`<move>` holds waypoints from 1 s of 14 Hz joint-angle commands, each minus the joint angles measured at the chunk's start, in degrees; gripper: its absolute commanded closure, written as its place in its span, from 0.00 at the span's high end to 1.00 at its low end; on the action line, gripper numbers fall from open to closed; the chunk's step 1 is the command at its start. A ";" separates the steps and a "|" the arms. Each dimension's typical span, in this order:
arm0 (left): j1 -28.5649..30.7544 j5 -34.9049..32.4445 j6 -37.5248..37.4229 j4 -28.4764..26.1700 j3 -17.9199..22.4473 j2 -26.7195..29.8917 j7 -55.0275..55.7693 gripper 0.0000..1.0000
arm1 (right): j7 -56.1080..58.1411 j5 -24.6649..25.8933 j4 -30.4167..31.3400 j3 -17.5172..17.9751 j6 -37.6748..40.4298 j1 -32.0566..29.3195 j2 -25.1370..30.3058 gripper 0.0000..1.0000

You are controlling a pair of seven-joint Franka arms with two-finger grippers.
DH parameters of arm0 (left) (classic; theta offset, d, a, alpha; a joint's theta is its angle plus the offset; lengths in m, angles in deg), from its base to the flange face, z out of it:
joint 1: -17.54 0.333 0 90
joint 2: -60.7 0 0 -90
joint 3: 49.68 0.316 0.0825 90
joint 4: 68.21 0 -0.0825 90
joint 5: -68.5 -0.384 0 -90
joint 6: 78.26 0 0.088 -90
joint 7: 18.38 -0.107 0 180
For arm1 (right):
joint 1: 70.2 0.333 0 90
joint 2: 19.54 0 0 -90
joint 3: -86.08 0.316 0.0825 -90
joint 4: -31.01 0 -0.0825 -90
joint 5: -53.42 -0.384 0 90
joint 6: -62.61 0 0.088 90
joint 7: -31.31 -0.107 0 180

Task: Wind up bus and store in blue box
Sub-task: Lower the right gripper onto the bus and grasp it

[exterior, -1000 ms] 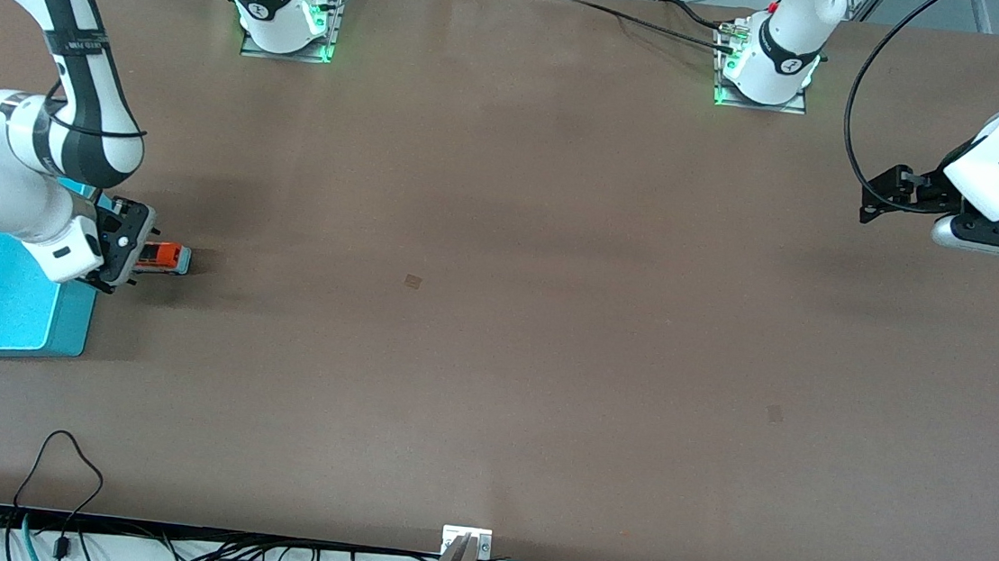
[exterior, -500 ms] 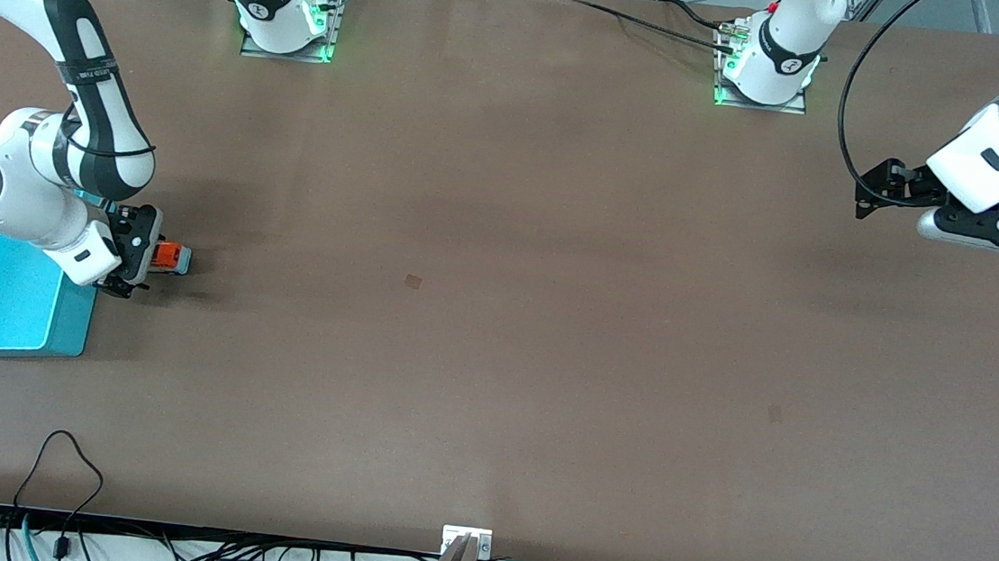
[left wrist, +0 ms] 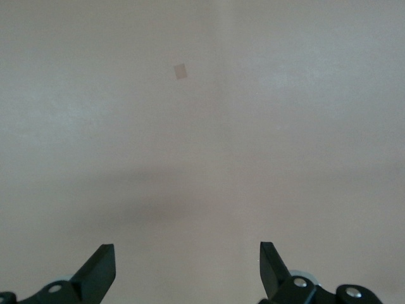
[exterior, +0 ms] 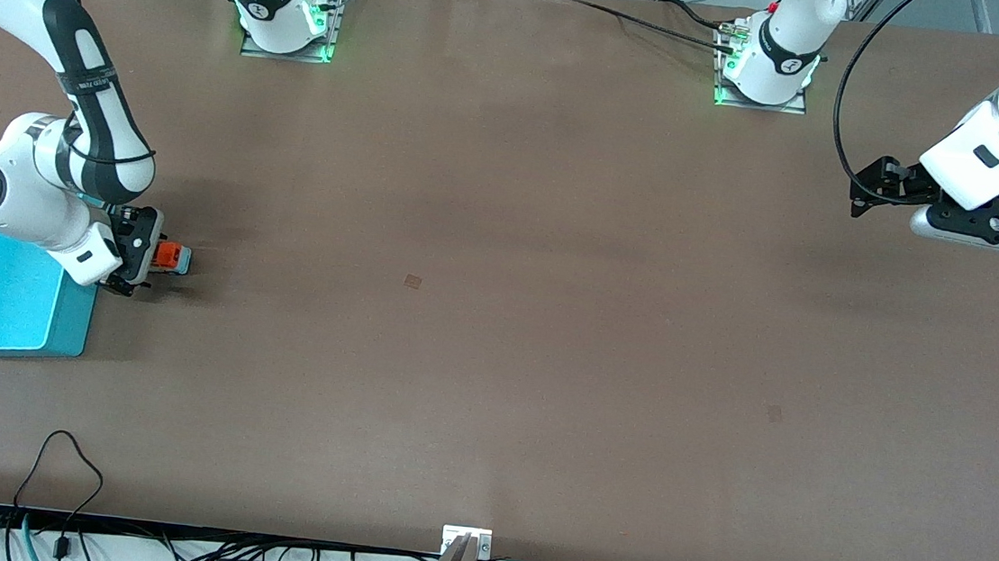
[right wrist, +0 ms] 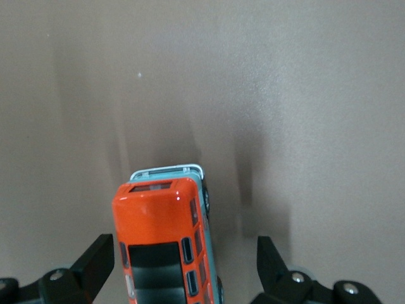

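Observation:
The small orange bus (exterior: 174,258) stands on the table right beside the blue box (exterior: 73,316), at the right arm's end. My right gripper (exterior: 142,260) is low over the bus and covers its end toward the box. In the right wrist view the bus (right wrist: 166,247) lies between the open fingers of my right gripper (right wrist: 183,263), closer to one finger (right wrist: 95,263) and touching neither. My left gripper (exterior: 865,190) waits in the air over the left arm's end of the table. It is open and empty in the left wrist view (left wrist: 188,269).
Two small square marks (exterior: 412,281) (exterior: 774,414) lie on the brown table; one also shows in the left wrist view (left wrist: 181,71). Cables (exterior: 68,460) hang at the table edge nearest the front camera. The arm bases (exterior: 287,22) (exterior: 764,69) stand along the farthest edge.
My right gripper has slid farther over the bus, so less of the bus shows. My left gripper has hardly moved.

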 commanded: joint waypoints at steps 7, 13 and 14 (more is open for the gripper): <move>-0.21 -1.19 -1.19 1.52 -0.16 -0.03 0.50 1.00 | 4.02 0.61 0.64 1.30 -2.05 -1.82 -0.89 0.00; -0.21 -1.19 -1.28 1.52 -0.24 -0.03 0.68 1.00 | -3.24 0.08 0.29 1.64 -1.88 -0.59 1.12 0.00; -0.21 -1.27 -1.02 1.70 -0.33 -0.12 0.60 1.00 | -7.63 0.34 -0.23 2.60 -1.44 0.80 2.87 0.00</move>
